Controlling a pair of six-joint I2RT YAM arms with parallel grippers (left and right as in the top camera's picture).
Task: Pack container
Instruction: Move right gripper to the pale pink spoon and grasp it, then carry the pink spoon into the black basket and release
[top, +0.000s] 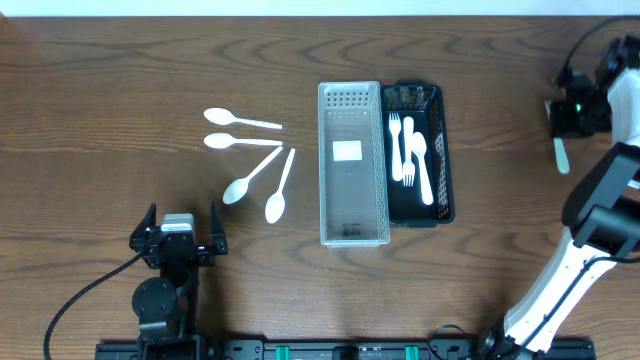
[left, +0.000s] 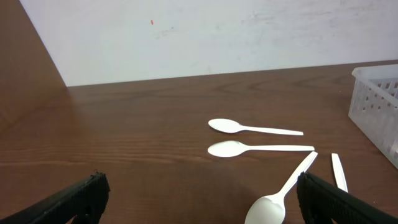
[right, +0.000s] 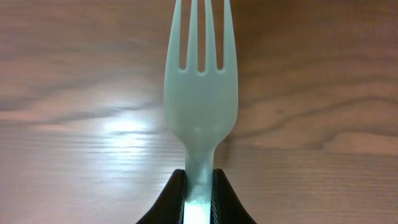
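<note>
A clear white basket (top: 350, 235) stands mid-table beside a black tray (top: 445, 150) that holds two white forks (top: 410, 150) and a white spoon. Several white spoons (top: 250, 160) lie fanned out left of the basket; they also show in the left wrist view (left: 255, 129). My left gripper (top: 178, 232) is open and empty near the front edge, below the spoons; one spoon bowl (left: 267, 210) lies close to its right finger. My right gripper (top: 570, 115) is at the far right, shut on a white fork (right: 200, 93) by its handle, tines pointing away over the wood.
The wooden table (top: 120, 80) spreads wide on the left. A corner of the white basket (left: 376, 106) shows at the right of the left wrist view. A pale wall (left: 217, 31) stands behind the table's far edge.
</note>
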